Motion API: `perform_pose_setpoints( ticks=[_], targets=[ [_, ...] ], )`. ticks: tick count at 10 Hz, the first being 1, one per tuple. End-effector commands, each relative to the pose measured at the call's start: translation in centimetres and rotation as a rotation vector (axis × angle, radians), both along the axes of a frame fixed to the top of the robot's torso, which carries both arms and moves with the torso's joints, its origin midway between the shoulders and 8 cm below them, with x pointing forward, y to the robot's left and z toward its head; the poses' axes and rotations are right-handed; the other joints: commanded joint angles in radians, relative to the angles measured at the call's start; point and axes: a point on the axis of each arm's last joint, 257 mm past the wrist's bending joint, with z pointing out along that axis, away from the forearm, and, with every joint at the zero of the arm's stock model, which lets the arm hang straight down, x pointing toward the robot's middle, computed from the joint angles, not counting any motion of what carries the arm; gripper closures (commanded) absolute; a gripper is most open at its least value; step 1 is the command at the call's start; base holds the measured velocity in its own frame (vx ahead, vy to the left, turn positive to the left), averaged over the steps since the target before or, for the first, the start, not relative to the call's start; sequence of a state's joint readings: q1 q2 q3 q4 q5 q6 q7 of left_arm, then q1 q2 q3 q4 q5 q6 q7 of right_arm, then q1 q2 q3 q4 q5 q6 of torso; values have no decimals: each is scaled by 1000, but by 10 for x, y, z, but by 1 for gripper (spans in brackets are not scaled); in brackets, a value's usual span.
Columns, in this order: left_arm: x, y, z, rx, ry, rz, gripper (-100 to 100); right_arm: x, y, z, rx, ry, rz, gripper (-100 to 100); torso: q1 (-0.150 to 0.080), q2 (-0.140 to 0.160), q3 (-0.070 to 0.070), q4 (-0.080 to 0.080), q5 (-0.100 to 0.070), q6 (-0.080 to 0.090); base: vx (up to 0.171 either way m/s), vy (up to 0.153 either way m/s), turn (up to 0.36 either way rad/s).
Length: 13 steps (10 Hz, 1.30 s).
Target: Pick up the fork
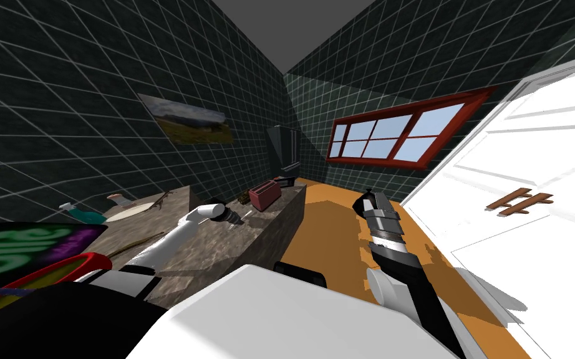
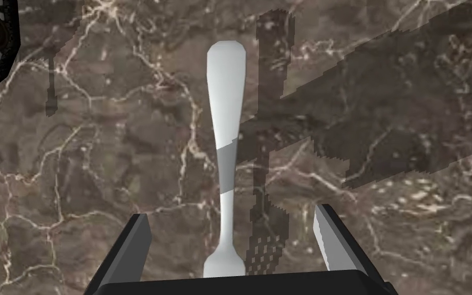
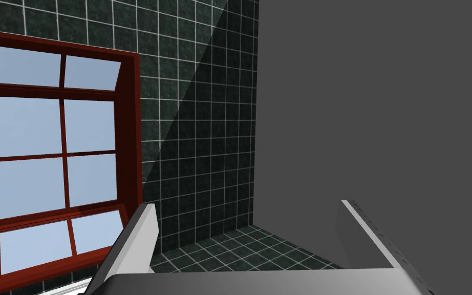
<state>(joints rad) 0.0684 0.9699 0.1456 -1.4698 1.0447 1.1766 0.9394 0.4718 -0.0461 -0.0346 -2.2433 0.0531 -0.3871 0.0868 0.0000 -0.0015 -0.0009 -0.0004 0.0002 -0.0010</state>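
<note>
Counter (image 1: 261, 230): brown marble slab, lower left of centre in the head view; everything listed below it except the right gripper sits on or over it.
Right gripper (image 3: 248, 207): raised at right of centre in the head view; fingers (image 3: 143, 230) spread wide with nothing between them; probably parked clear of the work.
Left gripper (image 2: 231, 212): over the counter, pointing down at it; fingers (image 2: 332, 240) wide apart, one either side of the fork and not touching it; likely set so to close on the neck.
Toaster (image 1: 264, 195): red, centre of the head view, at the counter's far end; slot contents too small to tell.
Dish (image 1: 127, 212): pale, round, at left in the head view; basin or plate, cannot tell.
Fork (image 2: 226, 102): white, flat on the counter; tines by the gripper body, handle pointing away; not yet lifted.
</note>
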Motion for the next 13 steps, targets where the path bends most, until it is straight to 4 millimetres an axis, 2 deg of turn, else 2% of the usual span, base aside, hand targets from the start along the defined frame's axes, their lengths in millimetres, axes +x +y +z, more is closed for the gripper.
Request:
perform_pose_setpoints(
  ticks=[1, 4, 5, 6, 7, 13],
  targets=[
    [-10, 5, -1, -15, 48, 29, -100, 0, 0, 0, 0, 0, 0, 0, 0, 0, 0, 0, 0, 0, 13, 3, -57],
    [-25, 13, 0, -31, 114, 70, -100, 0, 0, 0, 0, 0, 0, 0, 0, 1, 0, 0, 0, 0, 7, 5, -47],
    [-21, 12, 0, -27, 97, 59, -100, 0, 0, 0, 0, 0, 0, 0, 0, 1, 0, 0, 0, 0, 0, 0, 0],
    [-22, 12, 0, -28, 102, 62, 0, 0, 0, 0, 0, 0, 0, 0, 0, 1, 1, 0, 0, 0, 0, 0, 0],
    [-22, 24, -3, -29, 97, 96, -100, 0, 0, 0, 0, 0, 0, 0, -1, 1, 1, 0, 0, 0, -53, 1, -206],
    [-29, 55, -15, -33, 96, 190, -100, 0, 0, 0, 0, 0, 0, 0, 0, 5, 3, 1, 0, 0, -76, 4, -180]
  ],
)
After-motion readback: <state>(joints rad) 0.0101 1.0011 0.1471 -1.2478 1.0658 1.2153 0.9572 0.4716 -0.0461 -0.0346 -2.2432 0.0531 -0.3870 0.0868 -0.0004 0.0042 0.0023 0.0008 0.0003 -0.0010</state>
